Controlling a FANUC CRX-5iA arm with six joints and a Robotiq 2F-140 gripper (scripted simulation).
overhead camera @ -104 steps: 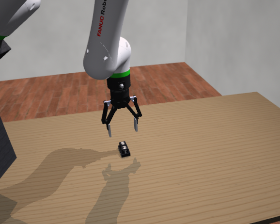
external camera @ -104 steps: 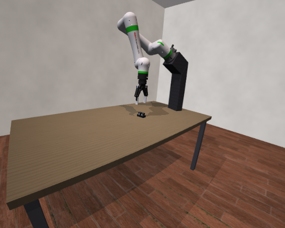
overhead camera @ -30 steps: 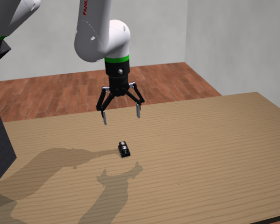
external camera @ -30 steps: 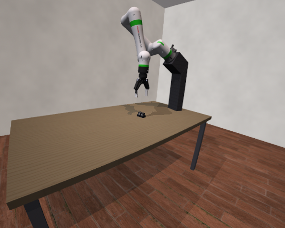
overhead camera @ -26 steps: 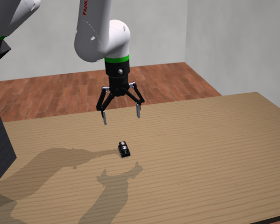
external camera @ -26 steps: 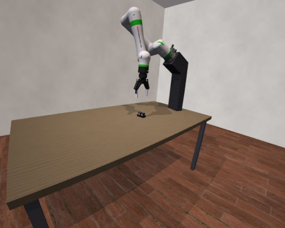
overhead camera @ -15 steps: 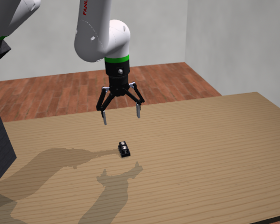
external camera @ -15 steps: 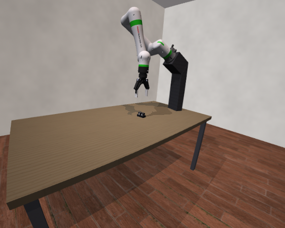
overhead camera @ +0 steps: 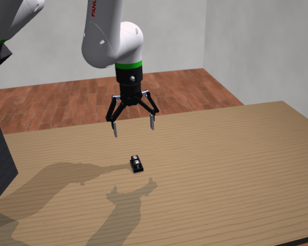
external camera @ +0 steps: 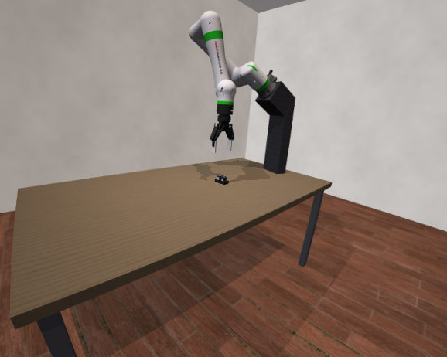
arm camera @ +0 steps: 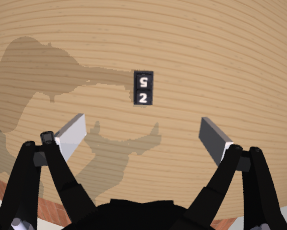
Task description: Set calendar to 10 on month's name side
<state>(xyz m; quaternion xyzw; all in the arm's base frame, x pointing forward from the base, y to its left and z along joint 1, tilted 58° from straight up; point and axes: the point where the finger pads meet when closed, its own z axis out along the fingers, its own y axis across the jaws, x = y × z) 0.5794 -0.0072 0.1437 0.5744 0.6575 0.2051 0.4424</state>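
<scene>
Claw [overhead camera: 133,129] is fully spread and grasping nothing, 2 grey fingertips [overhead camera: 152,123] pointing straight down, hanging in the air well above the counter [overhead camera: 229,165]. Wrist view shows both pads [arm camera: 214,138] wide apart with bare wood between them. Black wrist with a green band joins the white arm [overhead camera: 111,43], which bends back to a dark pedestal [external camera: 278,131] standing on the far corner of the counter. Calendar [overhead camera: 136,164] sits on the counter below the claw and a little ahead of it, not touching it, at the edge of the arm's shadow [overhead camera: 70,175]. It is a small black tray holding 2 dark cubes side by side; in the wrist view the upward faces read 5 [arm camera: 143,82] and 2 [arm camera: 143,98], white digits stacked along the tray's length. Tray looks flat on the wood; the month side is too small to read in any view. In the exterior view the calendar [external camera: 221,179] is a tiny dark block near the pedestal end, the claw [external camera: 221,144] high above it. Grey walls and a red-brown plank floor [external camera: 333,290] surround the counter.
</scene>
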